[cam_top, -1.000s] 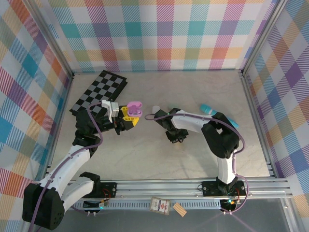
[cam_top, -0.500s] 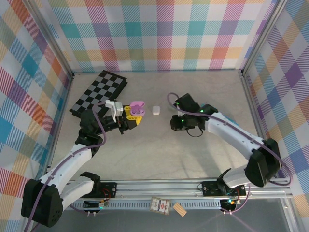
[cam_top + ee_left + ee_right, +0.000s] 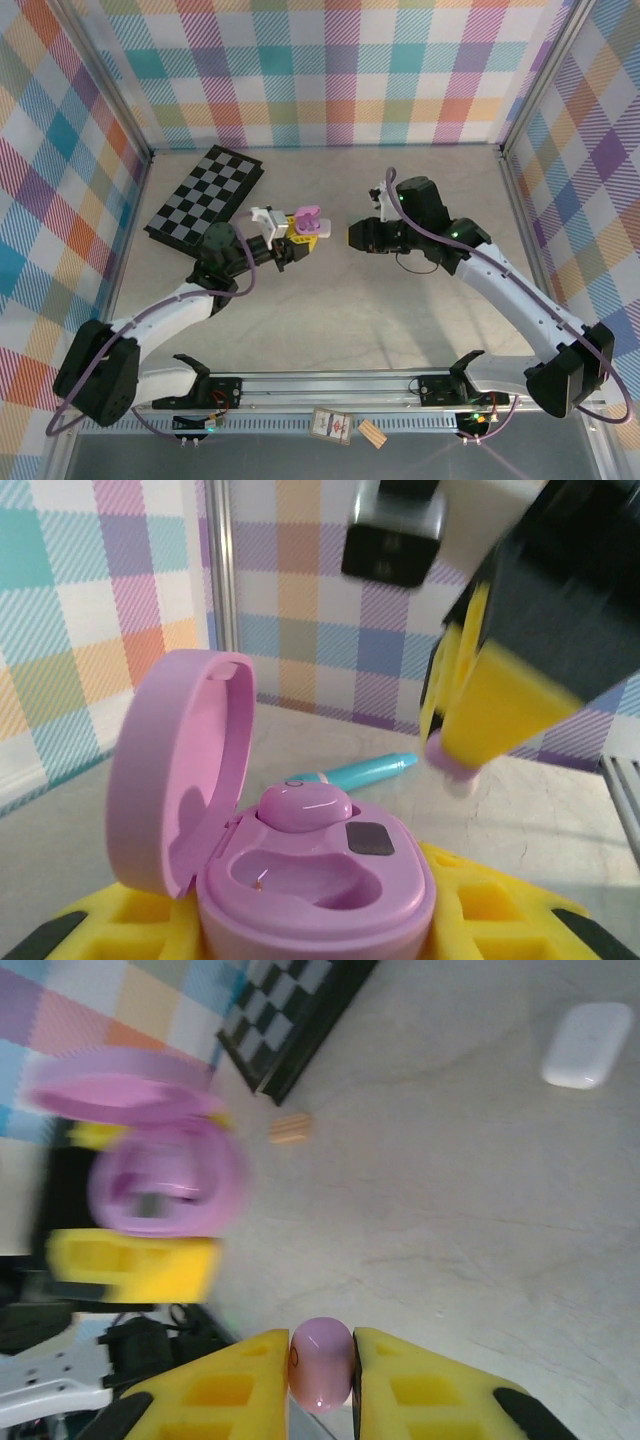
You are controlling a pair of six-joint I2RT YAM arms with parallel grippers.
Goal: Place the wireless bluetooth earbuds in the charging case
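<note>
Clearly, the pinched purple earbud (image 3: pixel 320 1365) is small, rounded and glossy.

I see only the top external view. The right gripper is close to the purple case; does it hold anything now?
Observer: Yes, the right gripper pinches a purple earbud between its yellow fingers.
Operator: Is a socket in the case free?
Observer: Yes, in the open purple case the socket nearer the left wrist camera is empty.
Operator: And the other one?
Observer: A second purple earbud already sits in it.
</note>
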